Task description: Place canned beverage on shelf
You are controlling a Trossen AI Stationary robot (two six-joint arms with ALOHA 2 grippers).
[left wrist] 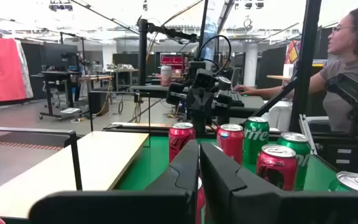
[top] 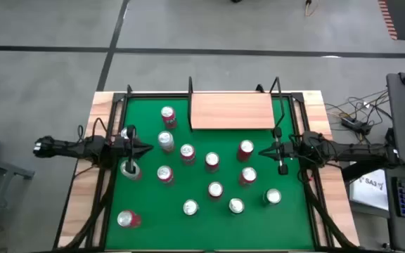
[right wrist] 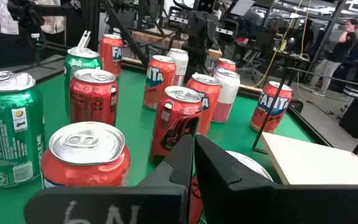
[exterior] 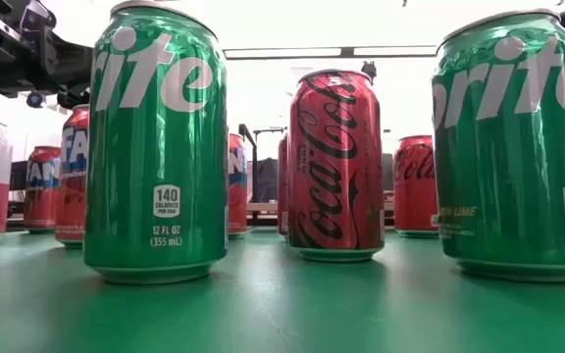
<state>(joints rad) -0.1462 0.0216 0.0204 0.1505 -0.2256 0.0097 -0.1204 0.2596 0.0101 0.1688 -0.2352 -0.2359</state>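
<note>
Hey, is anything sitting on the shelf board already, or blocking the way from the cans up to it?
Nothing visible blocks it. The shelf top is bare in the high view, and green felt lies open between its front edge and the nearest cans. Both the left gripper and right gripper are shut, holding nothing.

Two dark, slender jointed arms with black cable runs; each claw, left claw (top: 145, 149) and right claw (top: 264, 150), has angular black fingers.
</note>
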